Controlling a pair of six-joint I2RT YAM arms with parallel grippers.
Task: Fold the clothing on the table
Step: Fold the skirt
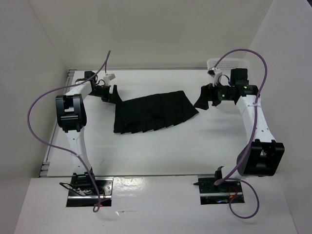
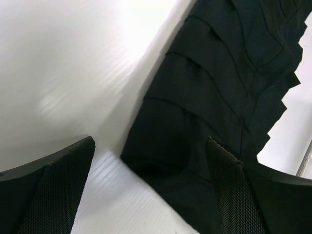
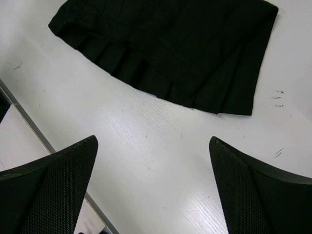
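Note:
The clothing (image 1: 153, 113) is a black pleated skirt lying flat in the middle of the white table (image 1: 161, 151). My left gripper (image 1: 113, 95) hovers open at the skirt's far left corner. In the left wrist view that corner of the skirt (image 2: 219, 83) lies between the spread jaws of the left gripper (image 2: 150, 146), and the right finger (image 2: 234, 190) stands over the fabric. My right gripper (image 1: 203, 101) is open just off the skirt's right corner. In the right wrist view the right gripper (image 3: 152, 141) is over bare table, with the skirt (image 3: 170, 44) ahead of it.
A white mesh basket (image 1: 229, 63) stands at the back right behind the right arm. A metal rail (image 1: 54, 141) runs along the table's left edge, and the table's front edge shows in the right wrist view. White walls close in the back and sides.

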